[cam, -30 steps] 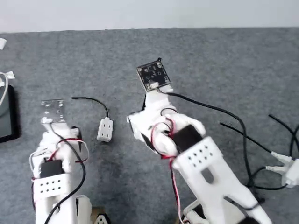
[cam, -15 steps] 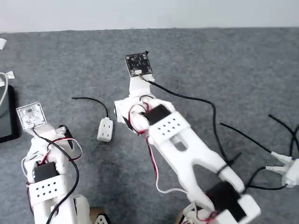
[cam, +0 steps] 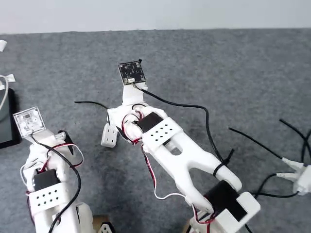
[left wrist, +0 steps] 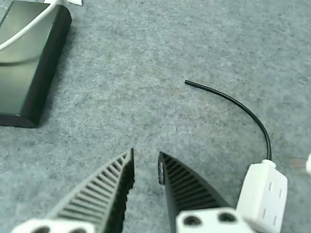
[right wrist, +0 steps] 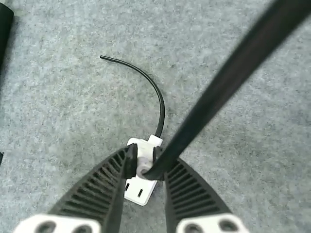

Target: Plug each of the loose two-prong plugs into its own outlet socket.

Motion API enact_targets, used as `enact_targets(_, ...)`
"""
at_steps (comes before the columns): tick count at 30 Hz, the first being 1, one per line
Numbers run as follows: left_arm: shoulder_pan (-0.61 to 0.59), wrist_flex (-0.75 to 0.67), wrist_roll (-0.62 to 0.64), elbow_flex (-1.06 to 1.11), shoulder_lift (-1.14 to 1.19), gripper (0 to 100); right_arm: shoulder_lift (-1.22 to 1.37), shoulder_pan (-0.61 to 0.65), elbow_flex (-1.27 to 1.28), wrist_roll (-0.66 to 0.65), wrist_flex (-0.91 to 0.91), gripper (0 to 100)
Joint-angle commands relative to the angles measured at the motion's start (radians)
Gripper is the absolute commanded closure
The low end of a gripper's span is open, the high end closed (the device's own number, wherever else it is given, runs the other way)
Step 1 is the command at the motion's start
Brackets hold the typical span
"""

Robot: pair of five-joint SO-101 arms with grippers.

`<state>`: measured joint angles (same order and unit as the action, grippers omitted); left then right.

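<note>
right gripper (right wrist: 144,150) — jaws narrowly parted, a white plug with a black cord clamped — just above outlet socket (right wrist: 138,190), its long axis along the jaw gap.

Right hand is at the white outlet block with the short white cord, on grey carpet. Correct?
No: the cord is black, not white; the right wrist view shows it. Otherwise right: the right hand is at the white outlet block on grey carpet.

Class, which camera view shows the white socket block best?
The left wrist view: the socket block lies face-up, slots and cord plain. In the high view an arm covers part of it; in the right wrist view the right gripper and a black cable overlap it.
</note>
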<state>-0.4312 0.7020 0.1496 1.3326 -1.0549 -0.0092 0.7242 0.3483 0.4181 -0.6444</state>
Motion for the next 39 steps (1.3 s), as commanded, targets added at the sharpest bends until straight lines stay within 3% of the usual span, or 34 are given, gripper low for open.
enact_targets(1, -0.002, -0.026, 0.005, -0.015, -0.011, 99, -0.005, 0.013, -0.023, 0.011, 0.025, 99.1)
enact_targets(14, -0.002, -0.026, 0.002, -0.015, -0.009, 99, -0.005, 0.059, 0.041, 0.011, 0.021, 99.1)
enact_targets(39, 0.011, -0.026, -0.044, -0.007, -0.009, 99, 0.087, 0.03, 0.025, 0.006, 0.042, 99.1)
